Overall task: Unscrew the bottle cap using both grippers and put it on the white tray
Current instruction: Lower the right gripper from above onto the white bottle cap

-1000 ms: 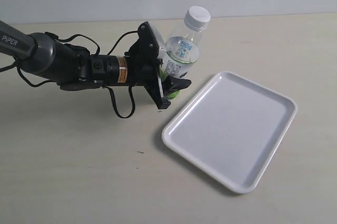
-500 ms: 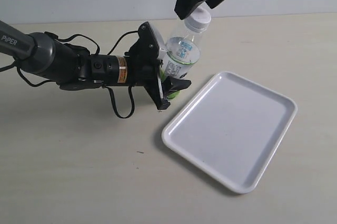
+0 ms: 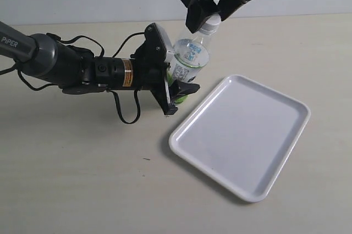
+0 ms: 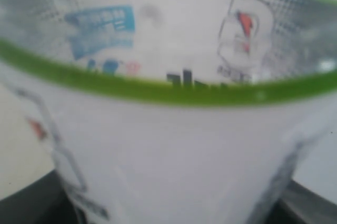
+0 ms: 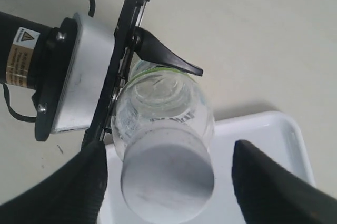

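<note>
Gripping the bottle (image 3: 190,58) by its label, the left gripper (image 3: 175,74) is closed on it. The right gripper (image 5: 171,179) hangs wide open around the bottle cap (image 5: 167,182), not touching it. The white tray (image 3: 242,135) lies just beside the bottle.

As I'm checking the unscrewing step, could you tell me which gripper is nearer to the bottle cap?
Right. The right gripper has its open fingers flanking the bottle cap. The left gripper clamps the bottle lower down.
</note>
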`<state>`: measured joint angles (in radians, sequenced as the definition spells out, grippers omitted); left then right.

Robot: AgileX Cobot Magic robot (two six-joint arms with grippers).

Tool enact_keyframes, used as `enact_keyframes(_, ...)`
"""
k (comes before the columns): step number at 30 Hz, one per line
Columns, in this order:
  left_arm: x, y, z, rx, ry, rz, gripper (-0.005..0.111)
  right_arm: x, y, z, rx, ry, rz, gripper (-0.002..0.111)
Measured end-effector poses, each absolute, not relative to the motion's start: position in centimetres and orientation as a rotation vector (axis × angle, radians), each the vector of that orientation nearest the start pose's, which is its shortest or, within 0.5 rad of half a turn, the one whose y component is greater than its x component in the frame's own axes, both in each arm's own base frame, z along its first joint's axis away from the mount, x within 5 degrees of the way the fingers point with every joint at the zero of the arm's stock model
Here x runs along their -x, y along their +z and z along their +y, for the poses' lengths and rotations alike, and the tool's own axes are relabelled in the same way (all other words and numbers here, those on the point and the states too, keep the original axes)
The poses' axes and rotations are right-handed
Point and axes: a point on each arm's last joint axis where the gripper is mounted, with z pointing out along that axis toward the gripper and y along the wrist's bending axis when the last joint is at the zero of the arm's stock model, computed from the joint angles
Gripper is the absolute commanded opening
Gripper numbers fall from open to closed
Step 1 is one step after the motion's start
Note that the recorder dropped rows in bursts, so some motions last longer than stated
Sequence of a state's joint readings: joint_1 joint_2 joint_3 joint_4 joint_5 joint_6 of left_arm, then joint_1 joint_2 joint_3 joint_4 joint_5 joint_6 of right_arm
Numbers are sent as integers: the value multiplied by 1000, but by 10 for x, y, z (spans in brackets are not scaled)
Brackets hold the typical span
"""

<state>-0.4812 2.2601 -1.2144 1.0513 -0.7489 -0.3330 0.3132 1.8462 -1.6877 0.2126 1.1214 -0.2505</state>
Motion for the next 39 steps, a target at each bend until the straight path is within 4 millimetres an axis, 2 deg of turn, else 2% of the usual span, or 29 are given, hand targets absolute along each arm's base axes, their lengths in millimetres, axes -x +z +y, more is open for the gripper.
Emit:
enact_keyframes(8, -361, 87, -249, -1336, -601, 1541, 0, -374, 305, 139, 679, 307, 2682, 59)
enact_keyframes(18, -361, 87, -249, -1336, -601, 1541, 0, -371, 304, 139, 687, 310, 2715, 59)
enact_keyframes(27, -361, 87, -249, -1338, -601, 1540, 0, -371, 310, 138, 675, 308, 2677, 59)
enact_keyframes(32, -361, 87, -249, -1338, -601, 1540, 0, -371, 311, 138, 665, 310, 2677, 54)
enact_keyframes(39, -361, 87, -249, -1338, -601, 1540, 0, -370, 310, 138, 662, 312, 2684, 53)
